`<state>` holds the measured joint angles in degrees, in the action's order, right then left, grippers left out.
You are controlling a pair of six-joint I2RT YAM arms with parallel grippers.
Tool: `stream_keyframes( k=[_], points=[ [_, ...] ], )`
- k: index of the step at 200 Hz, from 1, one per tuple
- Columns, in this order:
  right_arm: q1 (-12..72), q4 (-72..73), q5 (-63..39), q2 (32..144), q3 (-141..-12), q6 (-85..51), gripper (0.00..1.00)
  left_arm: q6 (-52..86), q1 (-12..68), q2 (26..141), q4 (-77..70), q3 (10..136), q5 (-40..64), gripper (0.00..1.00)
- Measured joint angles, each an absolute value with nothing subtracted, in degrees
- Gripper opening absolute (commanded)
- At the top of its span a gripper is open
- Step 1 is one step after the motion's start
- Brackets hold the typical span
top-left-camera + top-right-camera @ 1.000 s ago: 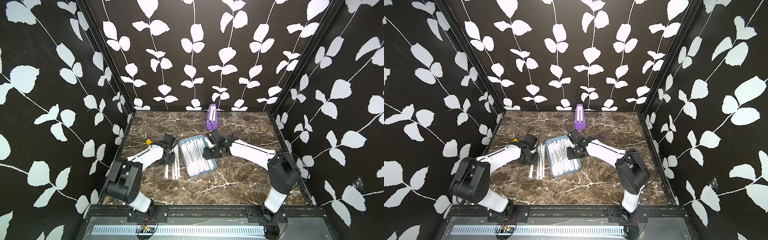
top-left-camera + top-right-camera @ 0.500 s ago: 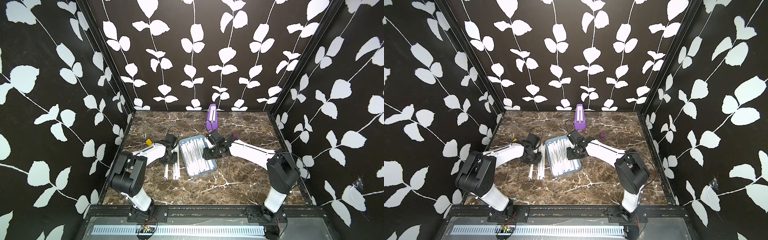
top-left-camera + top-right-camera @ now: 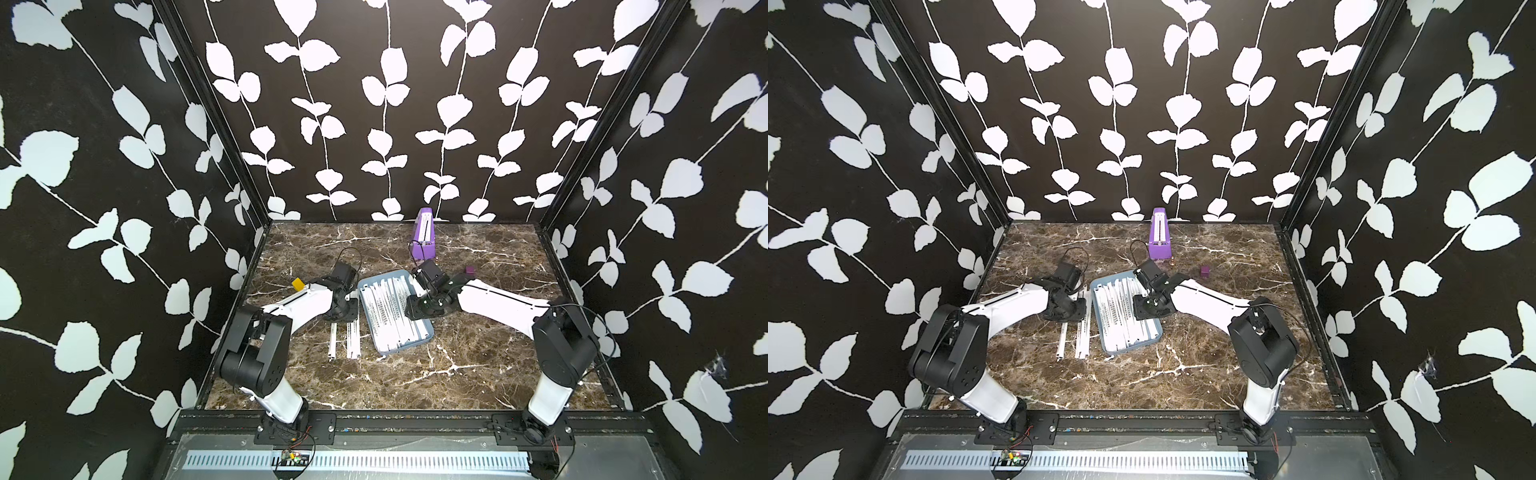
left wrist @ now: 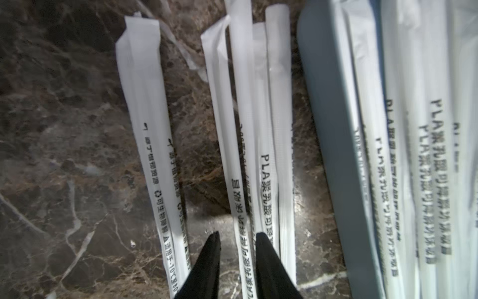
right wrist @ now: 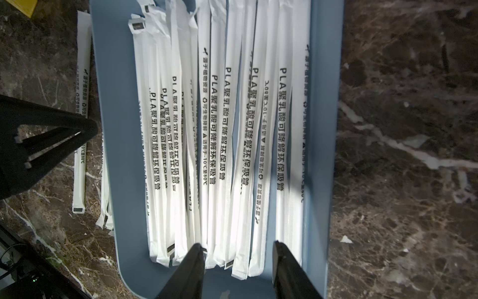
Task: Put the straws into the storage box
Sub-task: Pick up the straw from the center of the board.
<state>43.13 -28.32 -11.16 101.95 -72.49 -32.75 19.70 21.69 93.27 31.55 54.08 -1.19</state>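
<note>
Print on straws [image 5: 219, 129], wrist views only

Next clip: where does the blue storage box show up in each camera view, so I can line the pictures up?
Top view: storage box sits just below the picture's centre.
Top view: storage box sits below centre, slightly left.
Left wrist: one long wall of the storage box shows.
Right wrist: storage box fills the picture's middle.
Shared landmark: loose straws lying just outside it, in all four.

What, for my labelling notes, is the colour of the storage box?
The storage box is a plain light blue with no pattern. The right wrist view shows it best.
</note>
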Motion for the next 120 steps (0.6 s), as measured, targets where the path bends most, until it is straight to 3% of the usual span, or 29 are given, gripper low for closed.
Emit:
stream_keyframes(
  k=[72,120],
  points=[
    [43.1,-28.6,-11.1,102.0,-72.5,-32.6,0.45,19.7,21.7,96.0,31.4,54.2,-2.3,0.21],
    [43.1,-28.6,-11.1,102.0,-72.5,-32.5,0.45,19.4,21.9,96.2,31.3,54.3,-3.7,0.09]
  ],
)
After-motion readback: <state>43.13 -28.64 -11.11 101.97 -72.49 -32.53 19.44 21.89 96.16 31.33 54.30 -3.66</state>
